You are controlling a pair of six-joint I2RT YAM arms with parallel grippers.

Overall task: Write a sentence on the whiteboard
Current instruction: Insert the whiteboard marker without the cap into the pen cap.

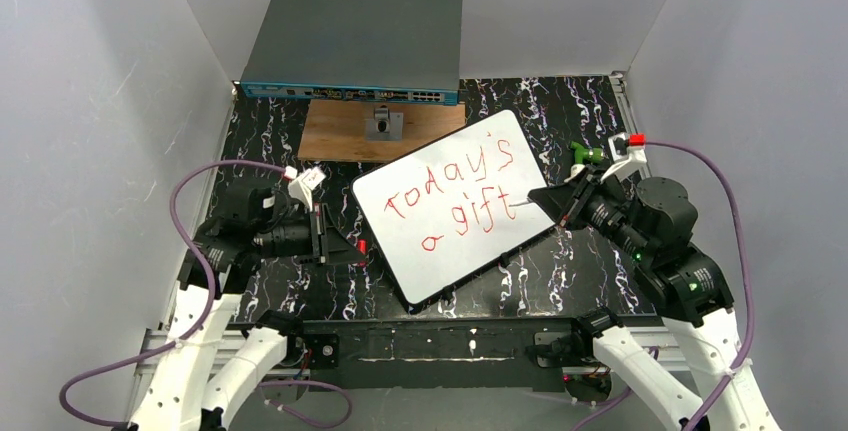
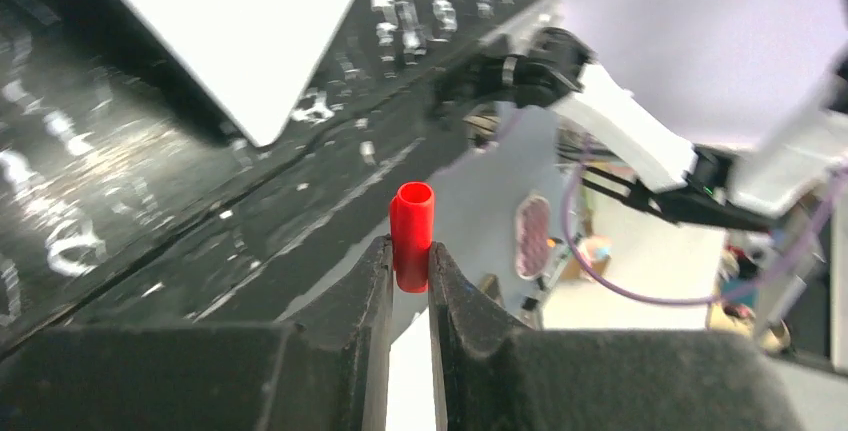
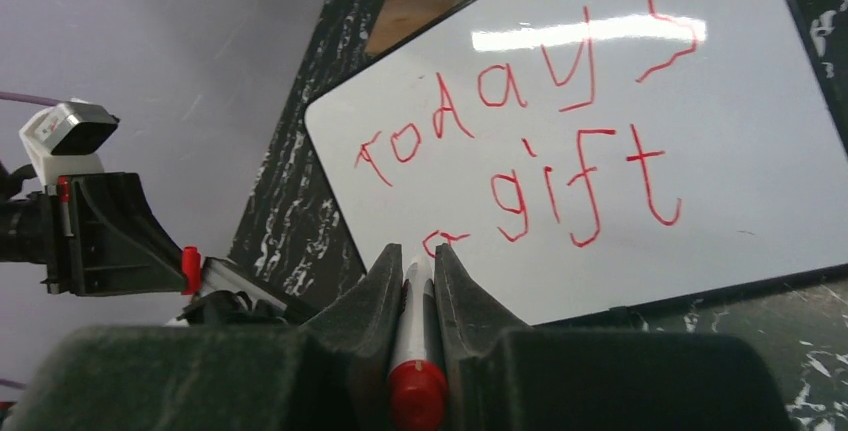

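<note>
Two tools, both pinching! Left tool (image 2: 410, 251), just left of the whiteboard (image 1: 450, 271), clamps a red cap (image 2: 412, 216). Right tool (image 3: 412, 261), at the whiteboard's right edge, squeezes a marker (image 3: 412, 336). The whiteboard lies askew on the tabletop (image 1: 570, 271), reading "today's a gift". Beyond it: wooden plate (image 1: 335, 136), then grey switch box (image 1: 350, 41).

Pale grey walls (image 1: 90, 71), black marbled tabletop (image 1: 572, 116)
</note>
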